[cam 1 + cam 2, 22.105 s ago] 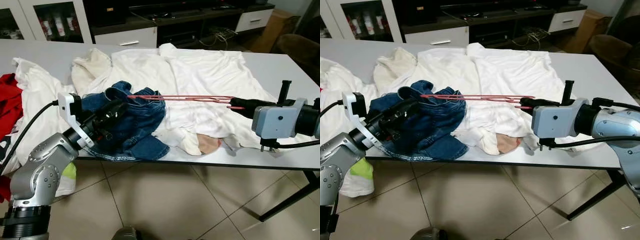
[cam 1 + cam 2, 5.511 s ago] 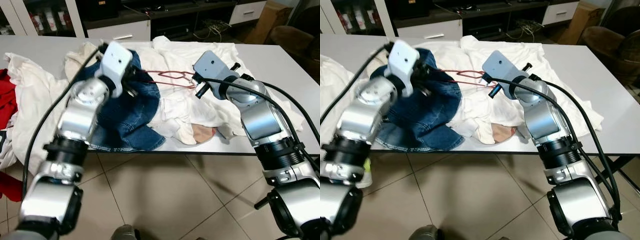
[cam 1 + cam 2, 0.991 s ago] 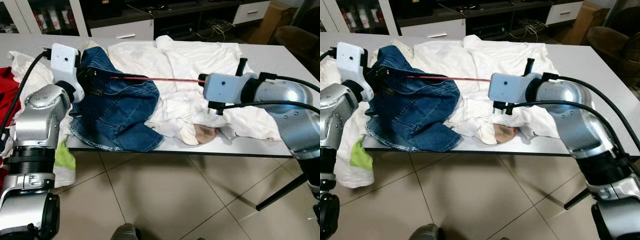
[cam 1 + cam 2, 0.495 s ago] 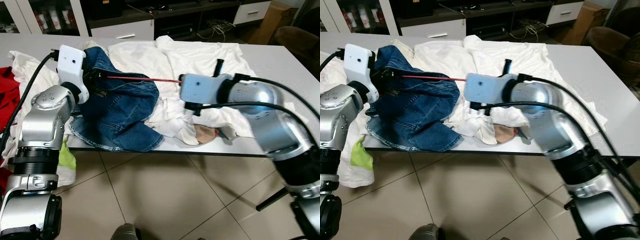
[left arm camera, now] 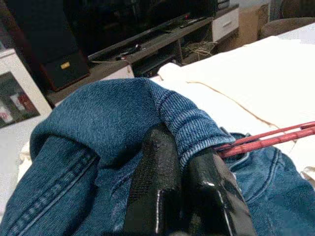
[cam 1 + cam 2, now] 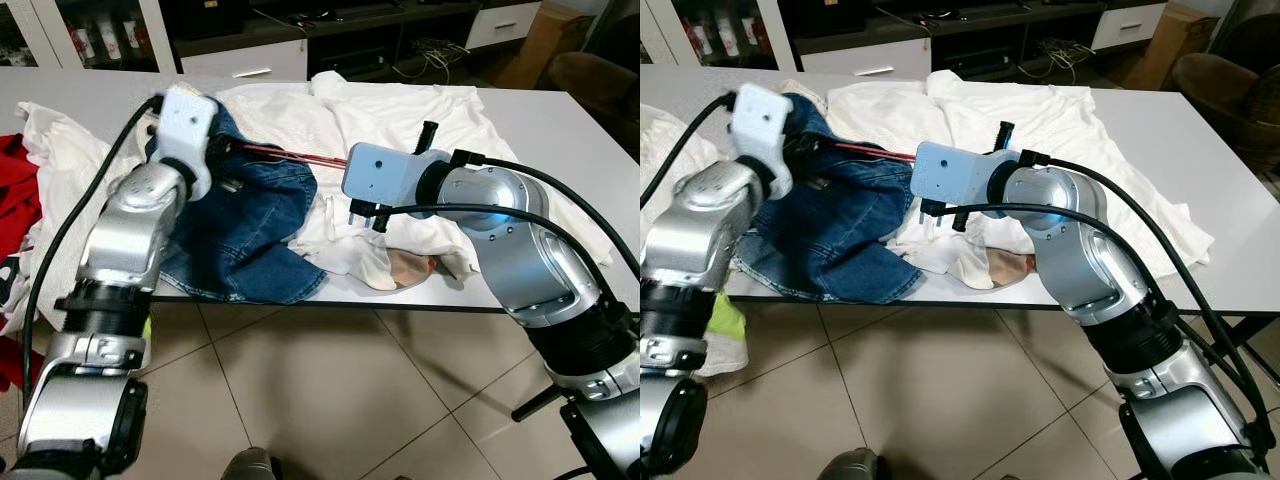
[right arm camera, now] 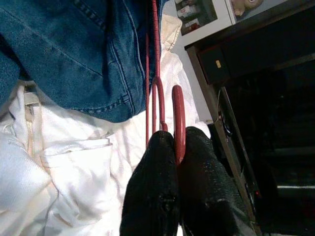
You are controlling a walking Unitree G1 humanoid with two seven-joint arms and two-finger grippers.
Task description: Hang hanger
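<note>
Red wire of a hanger point(image 6: 300, 155) is stretched above a grey bench point(image 6: 560, 130) between two robot arms, one end buried in the waistband of a pair of blue denim jeans point(image 6: 245, 220) and the hook end held at the right. The right end effector point(image 7: 177, 142) is seen pressed together on the hanger's red hook, the curved wire pinched between its two black fingers point(image 7: 152, 187), above white clothing point(image 6: 400, 110) that is spread across much of the bench. The left end effector point(image 5: 184, 164) is seen closed on the denim waistband, where the hanger's thin red bars emerge from under a fold of the cloth right beside its fingertips; whether the wire itself is also caught between them cannot be told. The jeans are lifted at that end and draped down over the bench's front edge, lying partly on the white garments. A red garment point(image 6: 18, 195) is seen at the far left edge of the bench, and a small patch of yellow-green cloth point(image 6: 722, 310) hangs below the left arm. Dark cabinets point(image 6: 330, 30) with white drawer fronts are lined up behind the bench, and a tiled floor point(image 6: 330, 400) is seen beneath it
</note>
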